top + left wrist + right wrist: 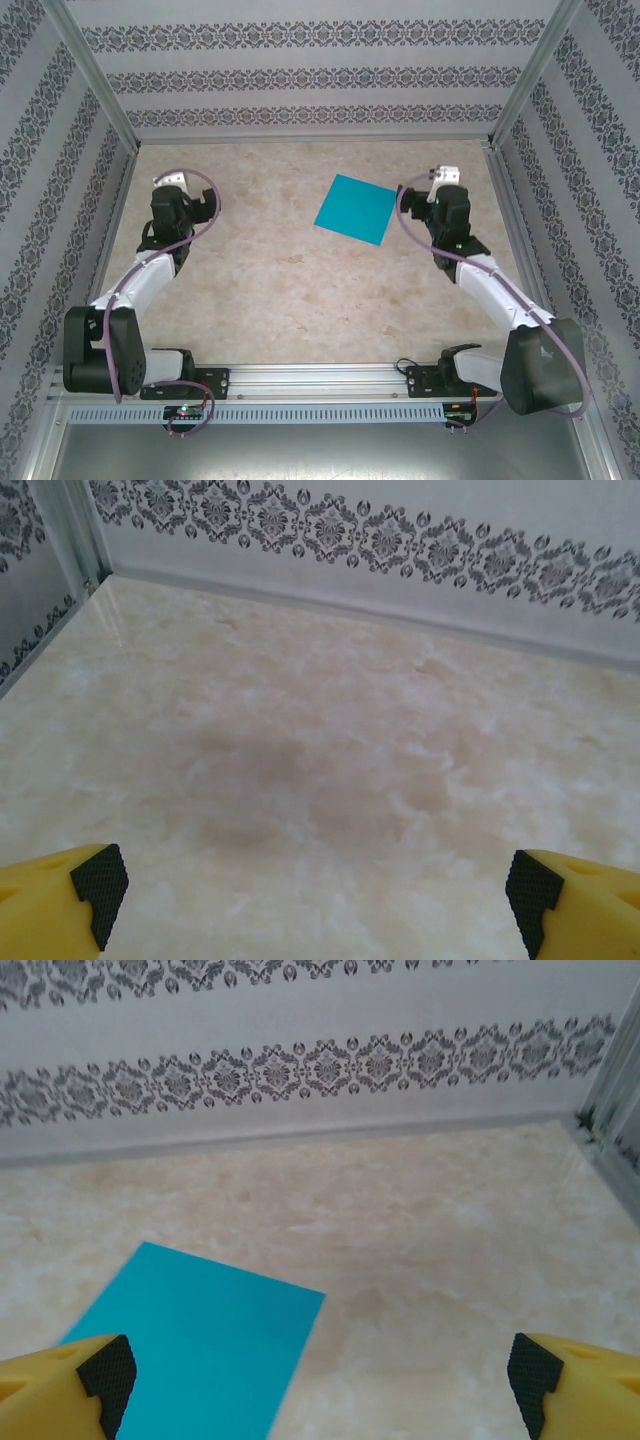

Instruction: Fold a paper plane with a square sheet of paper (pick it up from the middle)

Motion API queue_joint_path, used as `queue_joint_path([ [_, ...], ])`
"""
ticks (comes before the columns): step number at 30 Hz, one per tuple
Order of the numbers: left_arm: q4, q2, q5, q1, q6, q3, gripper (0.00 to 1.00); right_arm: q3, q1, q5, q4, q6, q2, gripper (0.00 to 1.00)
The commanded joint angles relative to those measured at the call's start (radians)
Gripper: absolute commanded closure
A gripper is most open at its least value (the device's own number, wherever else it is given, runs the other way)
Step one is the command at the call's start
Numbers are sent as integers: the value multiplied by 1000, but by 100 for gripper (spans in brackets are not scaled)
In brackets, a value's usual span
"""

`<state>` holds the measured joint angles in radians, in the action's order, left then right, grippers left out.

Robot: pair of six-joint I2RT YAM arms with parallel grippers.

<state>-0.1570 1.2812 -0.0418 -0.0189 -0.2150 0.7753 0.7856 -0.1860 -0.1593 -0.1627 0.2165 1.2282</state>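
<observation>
The square sheet of paper [354,209] is plain teal-blue and lies flat on the marble tabletop, right of centre and slightly rotated. In the right wrist view the sheet [200,1350] fills the lower left, with one corner pointing right. My right gripper [432,190] hovers just right of the sheet and is open, with yellow fingers [570,1380] wide apart and nothing between them. My left gripper [180,195] is at the left of the table, far from the sheet, also open over bare marble, its fingers [60,900] spread wide. No paper plane is in view.
Patterned walls [320,80] enclose the table at the back and both sides, with metal corner posts [95,90]. The aluminium base rail [320,378] runs along the near edge. Bare marble [290,280] lies between the two arms.
</observation>
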Motion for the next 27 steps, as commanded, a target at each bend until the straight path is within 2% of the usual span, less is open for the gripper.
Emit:
queue_joint_path([
  [1,301,-44,48,10,-115,120,0,124,-46,-10,307,227,79,2],
  [6,405,-83,122,11,-147,219,0,336,-138,86,437,368,279,2],
  [12,409,-107,74,11,-204,213,0,558,-233,197,507,519,531,2],
  [16,453,-83,118,10,-174,244,0,669,-273,262,538,566,670,4],
  [20,447,-54,177,9,-158,257,0,779,-299,274,600,574,775,5],
  [27,450,-29,198,9,-158,264,0,903,-305,258,683,586,903,6],
])
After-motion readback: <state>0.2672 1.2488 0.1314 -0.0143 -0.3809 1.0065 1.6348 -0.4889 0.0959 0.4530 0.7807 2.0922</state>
